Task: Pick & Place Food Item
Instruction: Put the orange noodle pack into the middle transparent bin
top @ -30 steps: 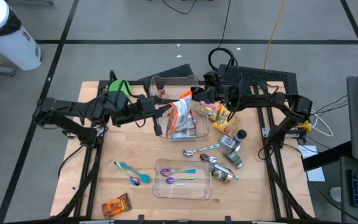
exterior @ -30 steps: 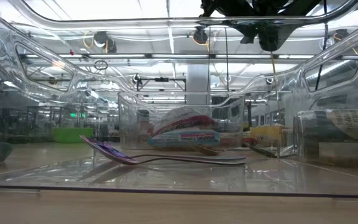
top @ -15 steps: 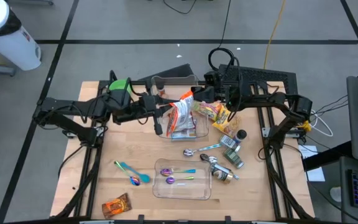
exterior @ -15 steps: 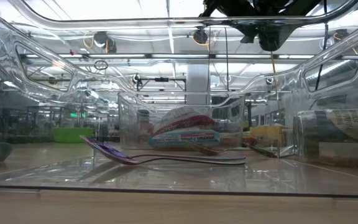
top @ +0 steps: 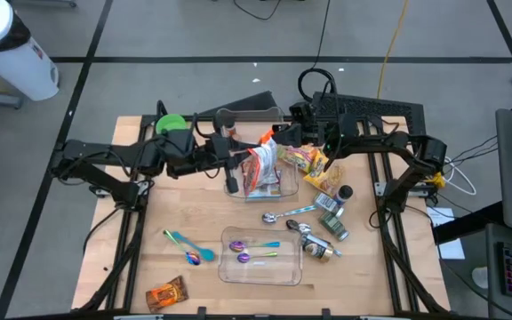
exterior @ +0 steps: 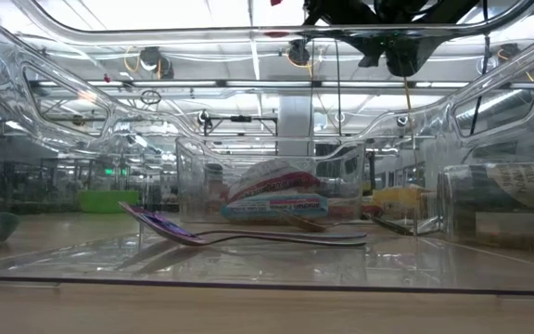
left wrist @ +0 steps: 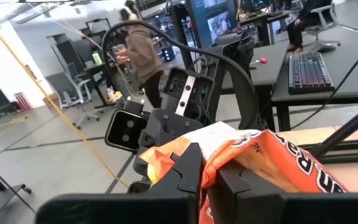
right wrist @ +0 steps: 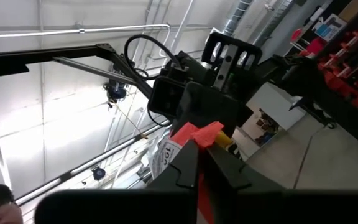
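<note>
Looking down on the worktop [top: 194, 213], we see a clear bin [top: 274, 182] at its middle with an orange and white snack bag [top: 259, 164] held in the air above it. Both tools pinch the bag's top edge: the left tool [top: 241, 154] from the left, the right tool [top: 278, 135] from the right, each clamped tight on the crinkled foil. Nearer the front edge lies a shallow clear tray [top: 260, 258] holding two purple-bowled spoons [top: 254, 251]. A green bowl [top: 174, 123] sits at the back left.
</note>
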`<state>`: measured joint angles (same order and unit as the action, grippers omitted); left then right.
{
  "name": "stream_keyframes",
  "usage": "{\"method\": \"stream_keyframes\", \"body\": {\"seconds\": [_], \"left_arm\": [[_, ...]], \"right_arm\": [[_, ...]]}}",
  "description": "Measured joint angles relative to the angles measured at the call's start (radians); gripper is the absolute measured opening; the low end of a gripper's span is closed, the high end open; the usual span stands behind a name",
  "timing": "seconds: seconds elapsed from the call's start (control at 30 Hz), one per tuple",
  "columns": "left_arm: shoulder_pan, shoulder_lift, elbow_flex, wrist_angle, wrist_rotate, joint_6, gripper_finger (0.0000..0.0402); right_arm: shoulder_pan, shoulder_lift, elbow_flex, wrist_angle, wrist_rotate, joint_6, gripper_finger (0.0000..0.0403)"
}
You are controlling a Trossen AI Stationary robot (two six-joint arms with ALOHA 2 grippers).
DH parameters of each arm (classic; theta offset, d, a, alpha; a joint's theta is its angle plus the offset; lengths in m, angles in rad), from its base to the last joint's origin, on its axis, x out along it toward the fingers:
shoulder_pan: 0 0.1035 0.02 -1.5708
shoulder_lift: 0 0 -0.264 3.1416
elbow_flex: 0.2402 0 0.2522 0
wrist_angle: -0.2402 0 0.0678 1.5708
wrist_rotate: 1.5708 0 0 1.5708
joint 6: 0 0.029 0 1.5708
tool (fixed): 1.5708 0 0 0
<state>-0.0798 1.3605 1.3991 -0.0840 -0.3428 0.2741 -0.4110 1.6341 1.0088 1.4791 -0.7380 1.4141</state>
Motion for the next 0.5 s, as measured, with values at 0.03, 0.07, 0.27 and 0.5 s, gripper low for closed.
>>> {"method": "stream_keyframes", "body": {"seconds": [0.03, 0.07, 0.27, 0.5], "left_arm": [[0.0, 0.0, 0.0, -0.001, -0.001, 0.001, 0.0027], [0.0, 0.0, 0.0, 0.0, -0.002, 0.002, 0.0034], [0.012, -0.006, 0.0, -0.003, -0.032, -0.076, 0.0059], [0.072, -0.044, 0.0, -0.071, 0.015, -0.314, 0.0078]], "right_arm": [[0.0, 0.0, 0.0, -0.001, 0.0, 0.004, 0.0004], [0.0, 0.0, 0.0, -0.001, -0.002, 0.006, 0.0003], [-0.008, -0.015, 0.0, -0.027, -0.052, 0.012, 0.0002], [-0.061, -0.09, 0.001, -0.16, -0.082, -0.07, 0.0001]]}}
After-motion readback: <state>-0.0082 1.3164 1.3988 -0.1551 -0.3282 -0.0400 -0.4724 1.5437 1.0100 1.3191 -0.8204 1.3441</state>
